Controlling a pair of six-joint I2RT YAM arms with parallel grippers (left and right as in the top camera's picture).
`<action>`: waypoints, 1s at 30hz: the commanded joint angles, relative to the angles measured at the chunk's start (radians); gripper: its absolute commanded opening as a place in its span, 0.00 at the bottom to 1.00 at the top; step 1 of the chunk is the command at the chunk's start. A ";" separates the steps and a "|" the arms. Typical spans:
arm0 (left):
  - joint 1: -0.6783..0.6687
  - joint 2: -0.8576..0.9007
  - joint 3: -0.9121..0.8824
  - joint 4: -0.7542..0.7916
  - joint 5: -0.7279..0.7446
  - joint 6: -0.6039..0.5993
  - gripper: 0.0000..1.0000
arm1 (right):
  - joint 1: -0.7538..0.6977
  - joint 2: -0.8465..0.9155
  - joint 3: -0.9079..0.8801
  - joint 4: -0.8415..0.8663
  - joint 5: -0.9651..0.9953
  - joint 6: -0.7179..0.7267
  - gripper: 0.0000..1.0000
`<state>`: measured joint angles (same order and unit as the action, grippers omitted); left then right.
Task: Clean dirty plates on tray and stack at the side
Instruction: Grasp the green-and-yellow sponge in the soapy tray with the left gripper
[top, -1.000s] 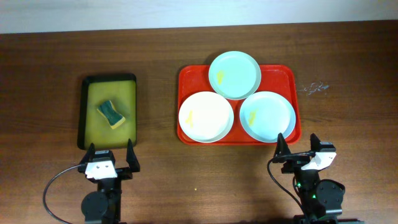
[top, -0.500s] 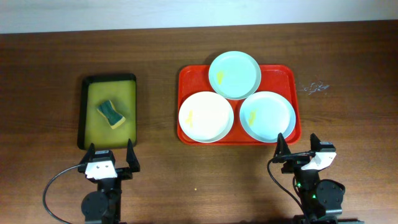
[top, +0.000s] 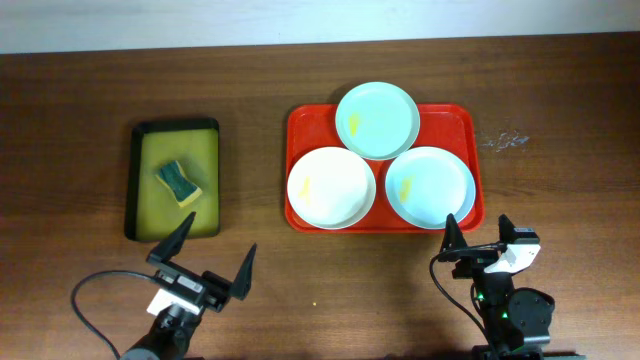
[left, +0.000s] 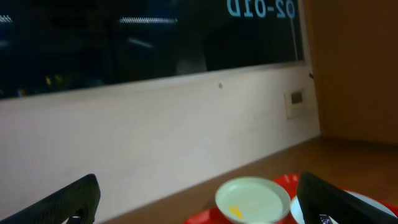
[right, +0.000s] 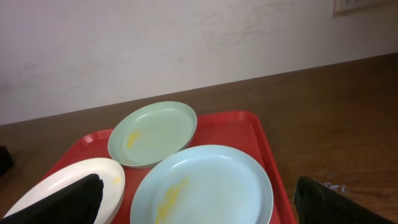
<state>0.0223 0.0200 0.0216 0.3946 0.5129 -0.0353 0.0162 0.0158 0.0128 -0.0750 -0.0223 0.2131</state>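
The red tray (top: 463, 131) lies at centre right with three plates on it. The mint green plate (top: 376, 119) is at the back, the white plate (top: 331, 187) front left, the pale blue plate (top: 429, 187) front right; each has a yellow smear. My left gripper (top: 212, 255) is open and empty near the front edge, raised and angled right, seeing the mint plate (left: 252, 199). My right gripper (top: 478, 235) is open and empty just in front of the tray, facing the blue plate (right: 202, 186), the mint plate (right: 152, 133) and the white plate (right: 65, 183).
A black-rimmed yellow-green tray (top: 142, 190) at the left holds a green and yellow sponge (top: 178, 183). A white scuff (top: 503, 141) marks the wood right of the red tray. A pale wall runs behind the table.
My left gripper has lifted and swung to the right, its fingers spread wider in the overhead view. The right arm and the plates have not moved.
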 joint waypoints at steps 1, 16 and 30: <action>0.002 0.082 0.142 -0.106 -0.255 0.000 0.99 | 0.011 -0.001 -0.007 -0.003 0.009 0.002 0.99; 0.098 1.645 1.269 -1.043 -0.423 -0.192 0.99 | 0.011 -0.001 -0.007 -0.003 0.009 0.002 0.99; 0.176 2.004 1.268 -1.009 -0.509 -0.387 0.47 | 0.011 -0.001 -0.007 -0.003 0.009 0.002 0.99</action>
<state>0.1978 1.9839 1.2823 -0.6147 0.0124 -0.4126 0.0185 0.0208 0.0128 -0.0750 -0.0223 0.2127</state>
